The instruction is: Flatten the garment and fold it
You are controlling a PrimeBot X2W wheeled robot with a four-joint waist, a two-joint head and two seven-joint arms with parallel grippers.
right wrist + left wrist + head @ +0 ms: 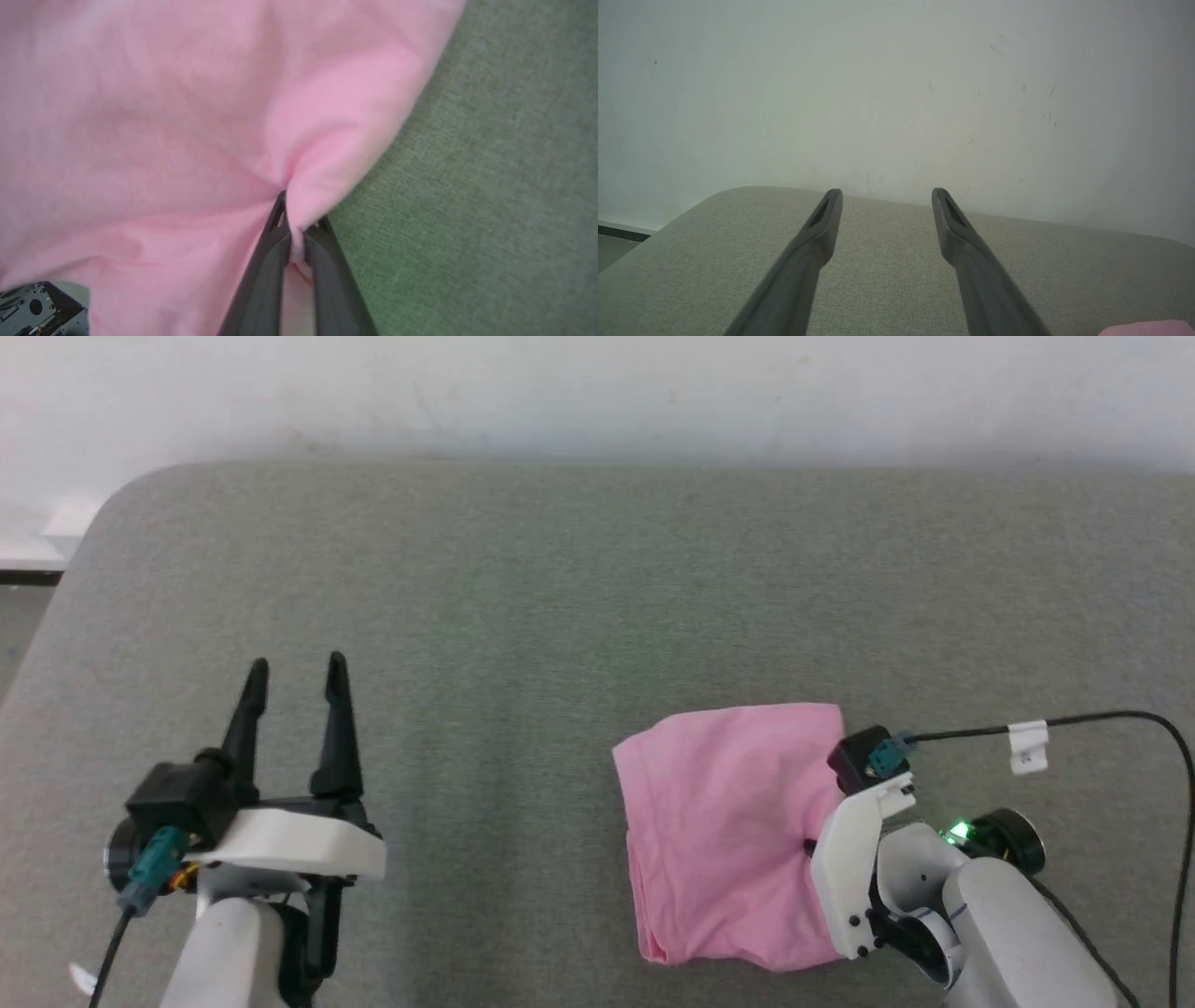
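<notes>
The garment (728, 821) is a light pink cloth lying in a folded heap on the right half of the grey padded surface (523, 616). My right gripper (810, 847) reaches into its right edge from the lower right. The right wrist view shows the two dark fingers (268, 261) shut on a pinched fold of the garment (163, 116), with creases running out from the pinch. My left gripper (297, 677) hovers open over bare surface at the lower left, well apart from the cloth. Nothing lies between its fingers (817, 233), and a pink corner of the garment (1143, 328) peeks in at the lower right of that view.
A white wall (597, 392) runs behind the padded surface, whose far left corner (121, 495) is rounded, with floor beyond it. A black cable (1102, 719) with a white tag (1027, 747) arcs over the surface by my right wrist.
</notes>
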